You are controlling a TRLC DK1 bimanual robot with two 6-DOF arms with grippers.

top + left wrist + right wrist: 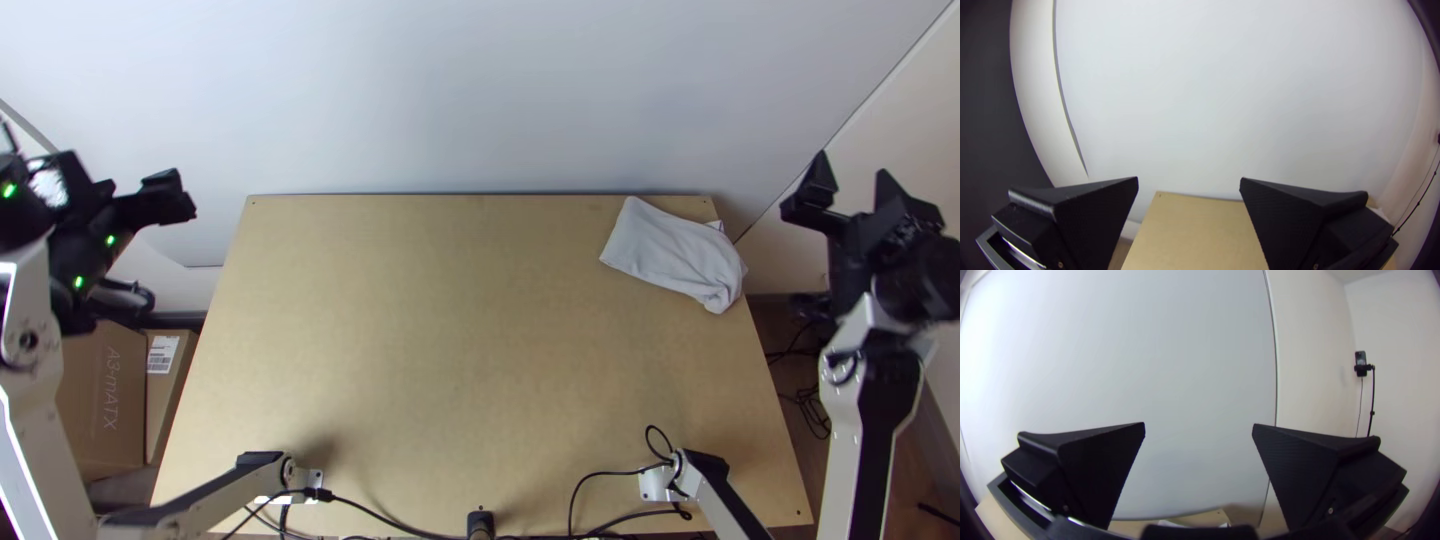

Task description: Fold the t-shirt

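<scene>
Well, tbl (430,340) has tee (675,252) far R, cables (620,472) (loopy) nearside.

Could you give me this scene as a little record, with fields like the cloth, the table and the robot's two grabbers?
Cloth: pale t-shirt, gathered into a compact bundle that looks folded; layers can't be counted
Cloth's place: far right corner of the table, reaching its right edge
Table: light wooden top
Left gripper: open, holding nothing, out past the table's left side
Right gripper: open, holding nothing, out past the table's right side
Touching the cloth: neither gripper
Beside the table, left: cardboard box
</scene>
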